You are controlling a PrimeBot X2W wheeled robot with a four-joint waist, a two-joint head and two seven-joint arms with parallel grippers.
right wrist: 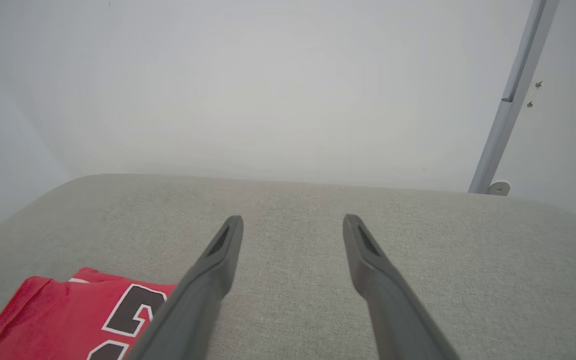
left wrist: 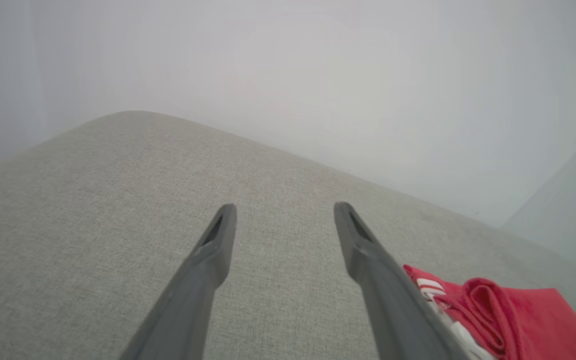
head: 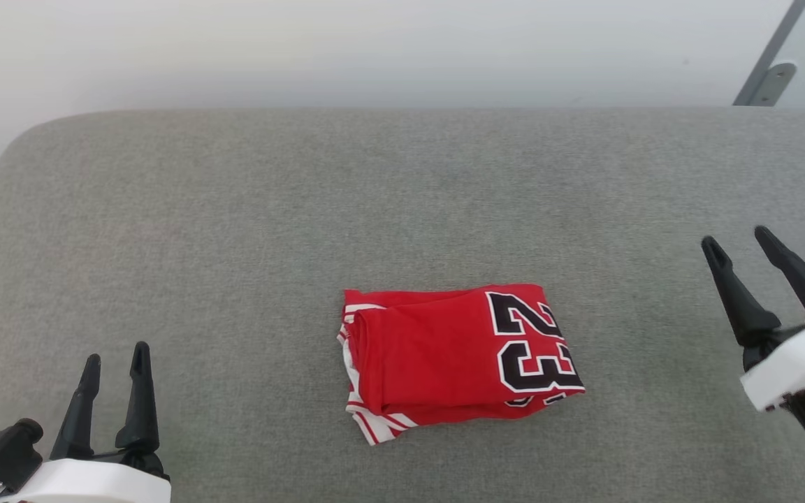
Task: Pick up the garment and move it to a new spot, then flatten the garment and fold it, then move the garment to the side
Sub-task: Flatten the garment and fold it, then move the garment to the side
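Red folded garment (head: 444,360) lies on the grey bench (head: 235,230); left pincer (head: 117,352) and right pincer (head: 736,235) flank it, both spread and empty.

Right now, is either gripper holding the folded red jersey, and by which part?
Nothing is held. The left gripper and right gripper both stand open, clear of the folded red jersey lying on the grey fabric surface.

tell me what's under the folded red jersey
The red jersey rests on the grey upholstered surface. Its own lower folds peek out at the left edge: white fabric and red-and-white striped trim. Anything else beneath it is covered.
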